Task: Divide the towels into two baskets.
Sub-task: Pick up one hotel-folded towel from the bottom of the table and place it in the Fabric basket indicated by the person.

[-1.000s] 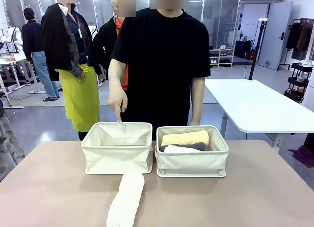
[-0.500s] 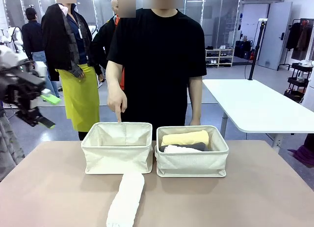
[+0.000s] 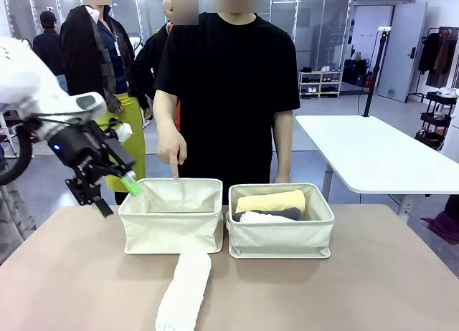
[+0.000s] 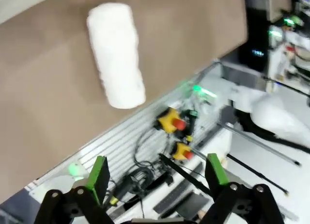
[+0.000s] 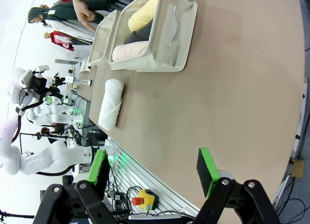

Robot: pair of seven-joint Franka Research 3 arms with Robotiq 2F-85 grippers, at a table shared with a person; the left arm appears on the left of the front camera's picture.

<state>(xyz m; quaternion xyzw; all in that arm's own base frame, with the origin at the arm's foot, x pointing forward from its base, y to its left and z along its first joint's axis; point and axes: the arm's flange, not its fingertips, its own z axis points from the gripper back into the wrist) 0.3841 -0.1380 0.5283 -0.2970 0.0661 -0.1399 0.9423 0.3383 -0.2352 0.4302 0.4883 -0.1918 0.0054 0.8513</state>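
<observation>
Three towels fill right basket; left basket empty.

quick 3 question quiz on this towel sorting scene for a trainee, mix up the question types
1. True or false: the white towel lies on the table, outside both baskets.
2. Which basket is the person's finger pointing into: A the left basket, B the right basket?
3. Fill in: the left gripper is ____ and holds nothing.

Key: 1 true. 2 A. 3 open.
</observation>
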